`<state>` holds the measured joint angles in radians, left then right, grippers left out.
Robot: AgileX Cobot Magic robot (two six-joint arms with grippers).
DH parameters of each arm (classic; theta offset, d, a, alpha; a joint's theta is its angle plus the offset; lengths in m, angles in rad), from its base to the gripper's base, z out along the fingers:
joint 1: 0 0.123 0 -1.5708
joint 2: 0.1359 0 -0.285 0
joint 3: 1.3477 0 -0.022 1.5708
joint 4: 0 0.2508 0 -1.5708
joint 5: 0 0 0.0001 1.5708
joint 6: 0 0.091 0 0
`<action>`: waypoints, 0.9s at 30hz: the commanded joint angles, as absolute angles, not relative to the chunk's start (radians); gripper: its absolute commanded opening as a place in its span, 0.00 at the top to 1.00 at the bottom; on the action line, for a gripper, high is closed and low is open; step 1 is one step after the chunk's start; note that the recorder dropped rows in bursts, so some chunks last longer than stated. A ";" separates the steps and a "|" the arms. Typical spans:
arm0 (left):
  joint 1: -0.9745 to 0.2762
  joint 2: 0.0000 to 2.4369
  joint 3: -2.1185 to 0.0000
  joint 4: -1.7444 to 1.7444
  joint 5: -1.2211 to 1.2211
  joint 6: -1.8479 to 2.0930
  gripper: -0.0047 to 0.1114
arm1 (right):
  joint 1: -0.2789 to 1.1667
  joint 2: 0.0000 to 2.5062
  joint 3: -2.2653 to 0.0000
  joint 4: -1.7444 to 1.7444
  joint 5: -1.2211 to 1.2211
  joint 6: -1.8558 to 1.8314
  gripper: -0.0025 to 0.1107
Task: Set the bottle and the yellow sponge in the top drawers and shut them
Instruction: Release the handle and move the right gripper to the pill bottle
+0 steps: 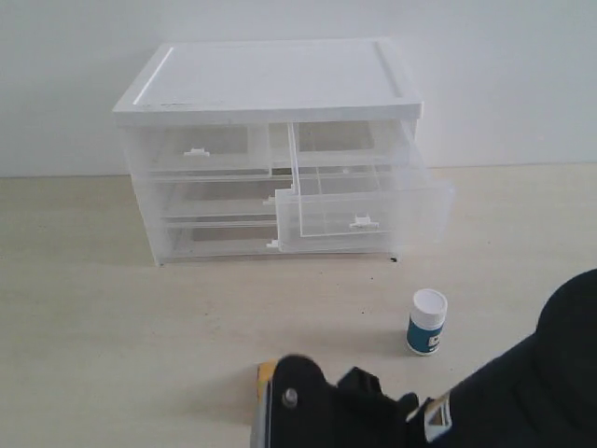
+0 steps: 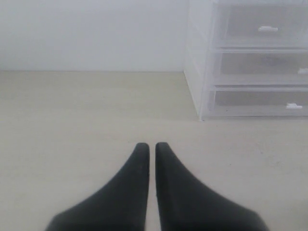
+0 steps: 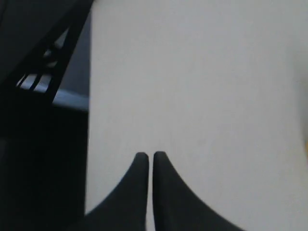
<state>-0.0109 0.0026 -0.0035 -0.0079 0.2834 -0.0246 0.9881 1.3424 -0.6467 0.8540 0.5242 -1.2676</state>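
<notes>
Although one of the top drawers (image 1: 364,205) stands pulled out of the cabinet (image 1: 270,84), nothing is stowed yet: the bottle (image 1: 427,322) and the half-hidden yellow sponge (image 1: 265,372) sit on the table (image 1: 121,327) in front of the cabinet. The left claw (image 2: 152,147) and right claw (image 3: 150,156) are pinched together, empty.

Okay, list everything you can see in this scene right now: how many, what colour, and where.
cabinet: one, white top, clear body, back of the table.
top drawers: two, translucent; left shut, right pulled out.
lower drawers: two, translucent, full-width, shut.
bottle: one, white cap, teal label, upright before the open drawer.
yellow sponge: one, orange-yellow, front edge, partly behind the arm.
table: one, pale beige.
arm: one, black, lower right of exterior view.
left gripper: one, black, shut, over the table.
right gripper: one, black, shut, over the table.
</notes>
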 commanded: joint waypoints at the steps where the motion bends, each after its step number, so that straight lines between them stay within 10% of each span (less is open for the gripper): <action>1: -0.009 0.000 0.000 -0.006 0.277 -0.033 0.92 | 0.986 1.336 -0.730 0.363 0.849 -0.862 0.98; 10: -0.009 0.000 0.000 -0.006 0.278 -0.033 0.92 | 0.757 1.336 -0.836 -0.021 1.172 -0.515 0.98; 18: -0.009 0.000 0.000 -0.006 0.281 -0.033 0.92 | 0.346 1.336 -0.836 0.007 0.901 -0.441 0.98; 27: -0.009 0.000 0.000 -0.006 0.279 -0.033 0.92 | 0.241 1.275 -0.661 0.022 0.306 -0.240 0.98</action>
<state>-0.0109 0.0026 -0.0035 -0.0079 0.2834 -0.0246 0.2501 1.3125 -0.7431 0.0140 0.5430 -0.3064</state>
